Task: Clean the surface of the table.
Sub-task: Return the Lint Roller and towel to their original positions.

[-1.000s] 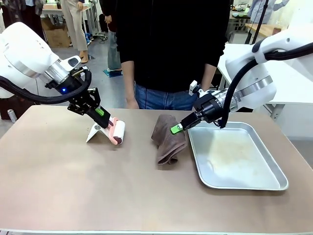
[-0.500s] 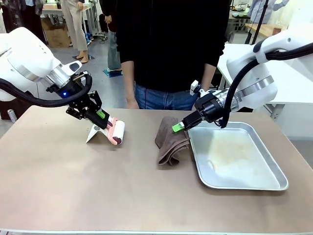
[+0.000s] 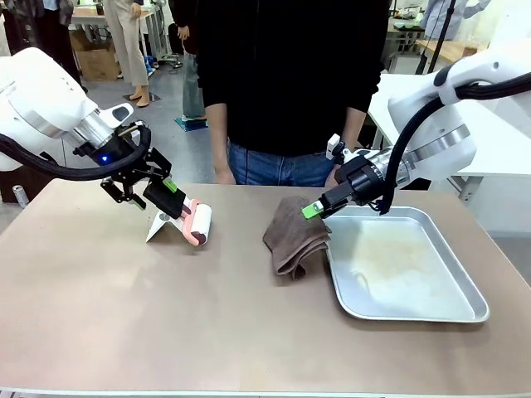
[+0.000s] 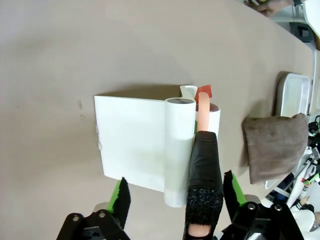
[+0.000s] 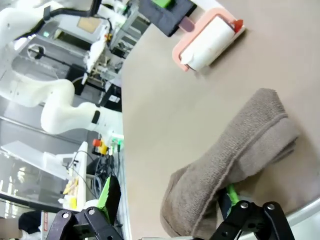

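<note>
The tan table (image 3: 124,315) spans the whole foreground. On its left part lies a lint roller (image 3: 197,222) with a white sheet, and the left gripper (image 4: 175,197) has its fingers spread on either side of the roller's black handle. The right gripper (image 5: 170,200) also stands open over a folded brown cloth (image 3: 294,240), which lies against a metal tray (image 3: 465,290).

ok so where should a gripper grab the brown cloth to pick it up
Judging by its pose, pinch the thick folded ridge of the brown cloth from above, jaws across the fold. It lies bunched on the table, its right edge against the metal tray, so the free left side offers more room.
</note>
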Tool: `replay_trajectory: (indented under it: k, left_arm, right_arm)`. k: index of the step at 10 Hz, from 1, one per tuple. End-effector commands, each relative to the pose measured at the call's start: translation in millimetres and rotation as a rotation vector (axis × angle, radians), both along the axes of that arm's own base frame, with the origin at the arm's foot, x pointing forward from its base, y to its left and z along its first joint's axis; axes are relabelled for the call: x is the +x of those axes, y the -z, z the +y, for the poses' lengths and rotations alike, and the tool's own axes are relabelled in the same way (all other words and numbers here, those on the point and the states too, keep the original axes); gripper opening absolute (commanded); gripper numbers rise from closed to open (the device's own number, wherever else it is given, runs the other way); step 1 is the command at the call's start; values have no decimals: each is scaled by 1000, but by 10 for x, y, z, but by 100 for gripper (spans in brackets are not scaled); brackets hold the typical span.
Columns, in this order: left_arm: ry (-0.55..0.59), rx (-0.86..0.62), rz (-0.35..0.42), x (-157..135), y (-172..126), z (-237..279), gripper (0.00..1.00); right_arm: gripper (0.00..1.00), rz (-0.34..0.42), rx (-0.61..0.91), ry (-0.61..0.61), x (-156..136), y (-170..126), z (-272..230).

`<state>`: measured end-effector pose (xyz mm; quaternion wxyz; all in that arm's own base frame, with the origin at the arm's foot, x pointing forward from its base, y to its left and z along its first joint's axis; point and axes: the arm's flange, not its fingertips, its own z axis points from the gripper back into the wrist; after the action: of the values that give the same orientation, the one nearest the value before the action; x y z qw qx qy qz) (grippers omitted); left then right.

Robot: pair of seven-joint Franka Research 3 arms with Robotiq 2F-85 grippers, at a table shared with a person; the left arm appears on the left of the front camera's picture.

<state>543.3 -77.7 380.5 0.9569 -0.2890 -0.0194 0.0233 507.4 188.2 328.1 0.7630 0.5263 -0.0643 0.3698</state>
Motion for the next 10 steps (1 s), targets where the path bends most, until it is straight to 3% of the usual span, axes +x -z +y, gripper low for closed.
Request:
replay_trajectory:
  k: [1, 6, 9, 10]
  left_arm:
    - [-7, -64, -9, -31, -149, 113, 100]
    - [-51, -222, -164, -317, -757, 522, 100]
    - [-58, -265, -219, -519, -948, 683, 100]
    - [-56, -271, -225, -603, -983, 728, 100]
  right_arm:
    - [100, -54, -97, -11, -53, -116, -89]
    - [100, -306, -333, -6, -119, -652, -160]
    - [100, -359, -240, 57, -242, -803, -255]
    - [100, -319, -159, 46, -316, -806, -290]
